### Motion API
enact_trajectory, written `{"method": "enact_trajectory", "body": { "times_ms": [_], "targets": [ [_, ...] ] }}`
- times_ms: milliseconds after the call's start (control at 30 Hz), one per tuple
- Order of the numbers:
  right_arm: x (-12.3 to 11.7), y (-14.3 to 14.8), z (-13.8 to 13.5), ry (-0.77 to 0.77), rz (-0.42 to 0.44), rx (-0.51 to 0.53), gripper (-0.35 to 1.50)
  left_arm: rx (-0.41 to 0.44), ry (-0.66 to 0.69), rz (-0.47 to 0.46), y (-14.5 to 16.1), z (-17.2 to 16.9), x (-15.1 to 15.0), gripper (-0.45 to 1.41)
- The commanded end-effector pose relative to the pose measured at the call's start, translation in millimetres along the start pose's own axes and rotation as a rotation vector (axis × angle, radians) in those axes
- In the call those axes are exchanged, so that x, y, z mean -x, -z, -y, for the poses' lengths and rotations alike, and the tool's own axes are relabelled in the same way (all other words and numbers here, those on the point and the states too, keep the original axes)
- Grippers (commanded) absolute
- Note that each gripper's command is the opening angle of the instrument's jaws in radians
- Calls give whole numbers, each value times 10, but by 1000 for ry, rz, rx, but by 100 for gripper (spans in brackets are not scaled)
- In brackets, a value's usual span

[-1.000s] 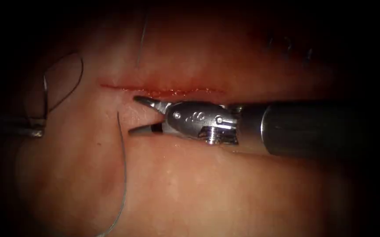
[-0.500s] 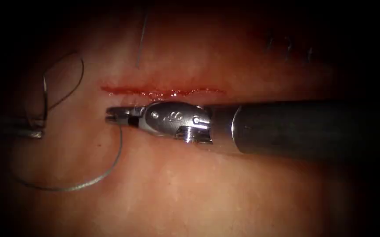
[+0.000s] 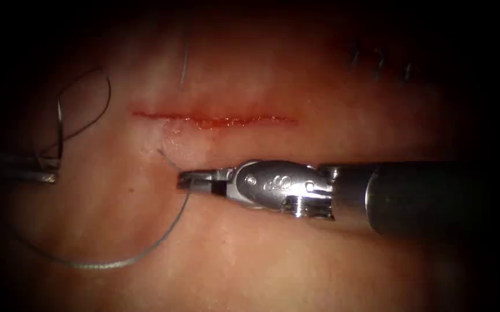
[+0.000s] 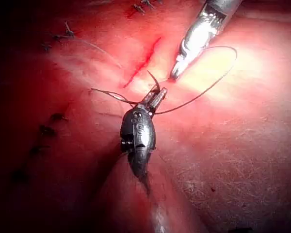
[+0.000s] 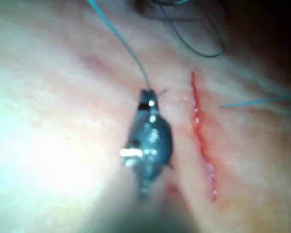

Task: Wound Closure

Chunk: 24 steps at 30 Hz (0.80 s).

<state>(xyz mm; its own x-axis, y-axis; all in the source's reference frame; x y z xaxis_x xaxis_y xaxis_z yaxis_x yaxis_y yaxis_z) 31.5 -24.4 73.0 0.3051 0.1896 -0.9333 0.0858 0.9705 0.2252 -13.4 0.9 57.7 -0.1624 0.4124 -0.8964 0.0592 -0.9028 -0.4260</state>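
Note:
The cut (image 3: 215,119) runs across the tissue (image 3: 296,266), edged with red fluid. Just below it, my right tool (image 3: 187,180) has its jaws shut on the thread (image 3: 105,264). From there a short stretch climbs to the tissue surface under the cut, and the rest sweeps down and left in a wide loop. At the far left my left tool (image 3: 46,174) is shut on the curved needle (image 3: 59,130) near one end; the needle stands clear of the tissue. The left wrist view has the left tool (image 4: 156,97) holding the needle (image 4: 154,81). The right tool (image 5: 148,93) grips thread (image 5: 121,41) beside the cut (image 5: 201,131).
Another strand of thread (image 3: 185,58) rises from the tissue above the cut. Old stitches (image 3: 380,58) sit at the upper right. The right tool's shaft (image 3: 434,196) lies across the tissue below the cut. The right tool (image 4: 196,36) reaches in from the right.
The right tool's jaws stood open below the cut, closed on the thread, then moved down and right with it. The thread's loop swung out to the left. The left tool stayed put.

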Motion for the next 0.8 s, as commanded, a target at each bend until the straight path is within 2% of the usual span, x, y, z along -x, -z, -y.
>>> {"method": "enact_trajectory", "body": {
  "times_ms": [33,233,367,533,800],
  "targets": [
    [1,15,19,3,4,0,-35,1,-2,-1,-5,5,5,-45],
    [-5,67,58,-12,24,7,-35,3,-2,-2,-6,4,5,-45],
    [-11,85,77,-15,35,-18,-35,3,-2,-2,-6,3,5,-45],
    [-23,93,95,-18,28,-55,-35,4,-3,-2,-6,3,5,-45],
    [-32,90,114,-38,16,-179,-35,4,-3,-2,-5,3,6,-45]
  ]
}}
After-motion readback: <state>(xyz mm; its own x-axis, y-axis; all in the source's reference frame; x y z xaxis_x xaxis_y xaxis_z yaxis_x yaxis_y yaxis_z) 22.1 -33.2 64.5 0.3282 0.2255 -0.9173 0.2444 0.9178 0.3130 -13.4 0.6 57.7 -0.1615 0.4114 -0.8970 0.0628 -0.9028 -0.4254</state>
